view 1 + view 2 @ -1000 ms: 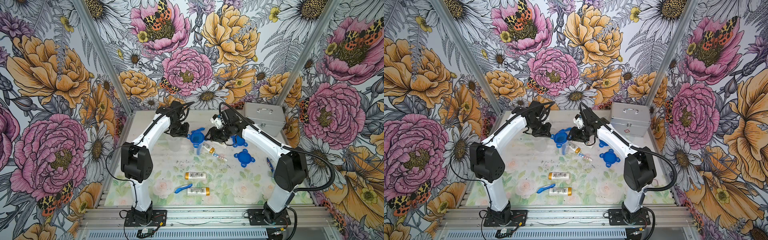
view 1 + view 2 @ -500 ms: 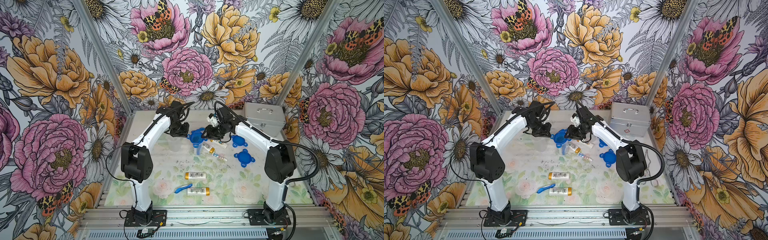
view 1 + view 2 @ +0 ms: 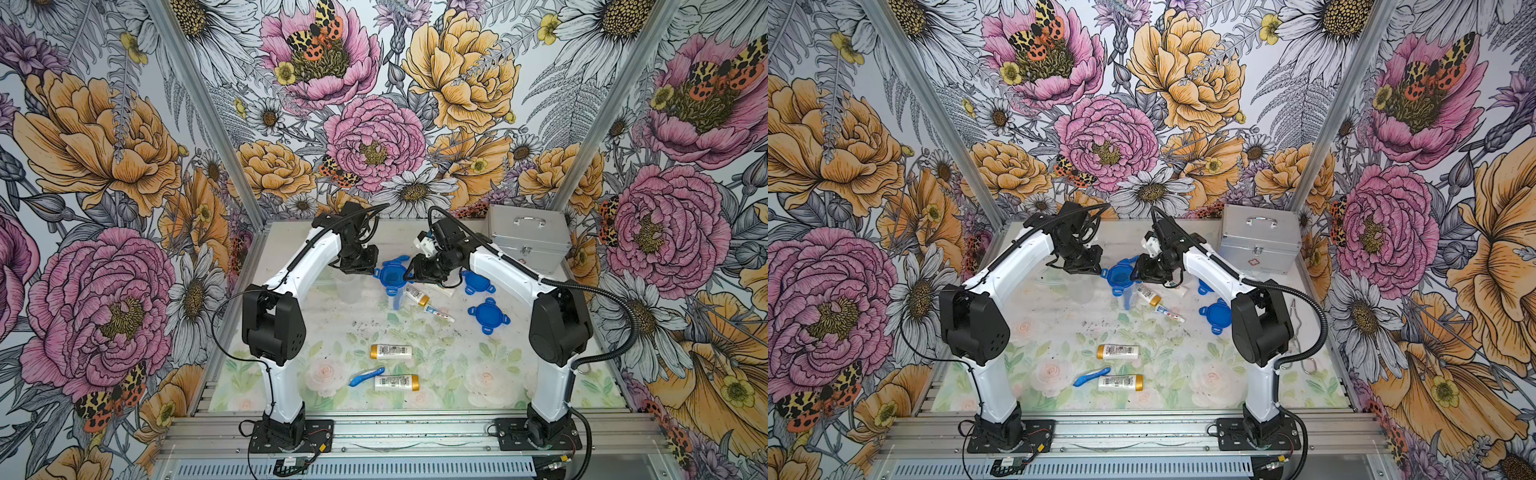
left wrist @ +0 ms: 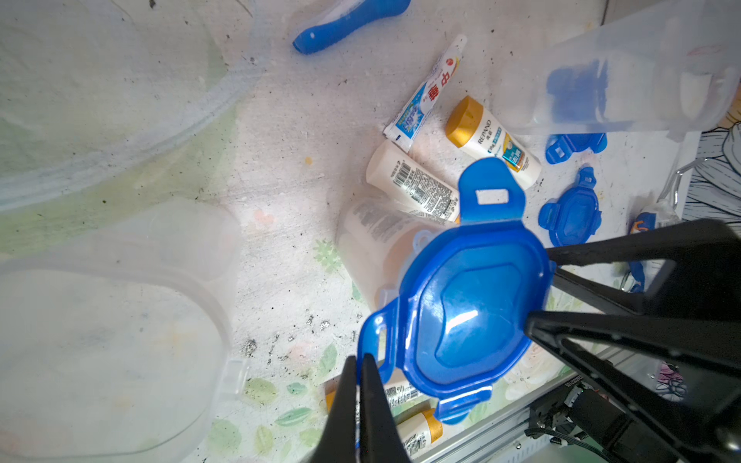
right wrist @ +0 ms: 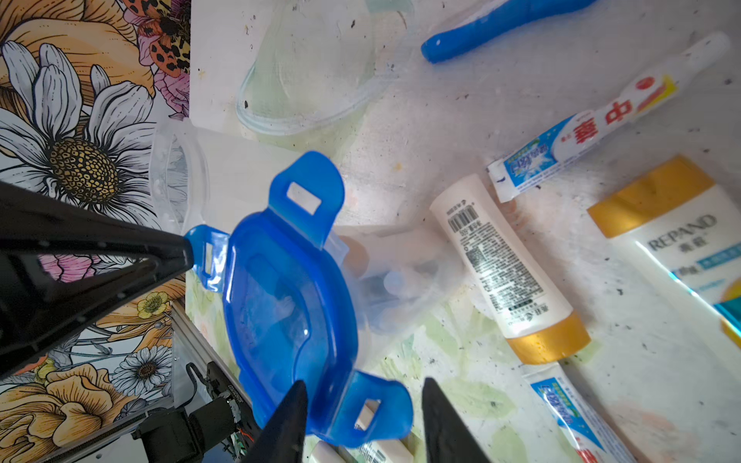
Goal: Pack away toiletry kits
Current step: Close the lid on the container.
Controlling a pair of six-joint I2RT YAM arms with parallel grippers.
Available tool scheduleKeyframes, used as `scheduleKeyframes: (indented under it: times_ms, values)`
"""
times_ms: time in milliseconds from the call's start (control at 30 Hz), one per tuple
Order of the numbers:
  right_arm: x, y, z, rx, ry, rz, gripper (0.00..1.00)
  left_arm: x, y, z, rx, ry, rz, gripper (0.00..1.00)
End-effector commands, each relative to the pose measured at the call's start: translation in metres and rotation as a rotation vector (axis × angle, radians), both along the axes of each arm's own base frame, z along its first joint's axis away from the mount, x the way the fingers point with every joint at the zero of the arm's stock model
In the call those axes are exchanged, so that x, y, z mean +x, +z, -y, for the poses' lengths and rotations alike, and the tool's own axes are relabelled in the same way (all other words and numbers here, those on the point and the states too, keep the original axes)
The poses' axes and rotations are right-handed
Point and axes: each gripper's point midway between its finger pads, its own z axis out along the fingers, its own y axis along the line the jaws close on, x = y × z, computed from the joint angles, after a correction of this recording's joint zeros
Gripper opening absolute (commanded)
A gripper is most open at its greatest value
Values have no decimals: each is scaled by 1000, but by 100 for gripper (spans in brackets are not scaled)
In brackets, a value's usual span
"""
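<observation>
Jaws: my left gripper [image 4: 359, 371] pinches a lid [image 4: 469, 312] tab, right gripper [image 5: 363, 385] half-open astride the bottom-centre tab; I'd press square onto the cup [image 5: 401, 276].

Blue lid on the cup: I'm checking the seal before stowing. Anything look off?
Yes. The blue lid covers the clear cup, but its tabs flare outward, unlatched; the left gripper pinches one tab.

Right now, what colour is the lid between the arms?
The lid is blue, clearest in the left wrist view.
</observation>
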Motion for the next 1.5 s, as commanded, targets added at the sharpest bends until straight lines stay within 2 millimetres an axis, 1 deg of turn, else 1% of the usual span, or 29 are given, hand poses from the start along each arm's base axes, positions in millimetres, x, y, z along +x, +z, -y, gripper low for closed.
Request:
scheduleKeyframes:
  times_ms: [0, 133, 467, 867, 1233, 1467]
  values:
    - [-2, -13, -1, -29, 20, 1, 46, -2, 2, -3, 32, 4, 5, 0]
    - [-1, -14, -1, -31, 22, 0, 46, -2, 5, -3, 33, 2, 8, 0]
    - [-3, -16, -2, -31, 29, -2, 46, -6, 1, -7, 53, 3, -3, 0]
    - [-2, -12, -7, -22, 38, 3, 46, -9, 0, -9, 71, 2, -8, 0]
    - [-1, -10, -8, -18, 37, 8, 47, -7, 9, -10, 68, 7, 10, 0]
    - [-1, -9, -9, -16, 37, 7, 47, -9, 5, -11, 79, 5, -1, 0]
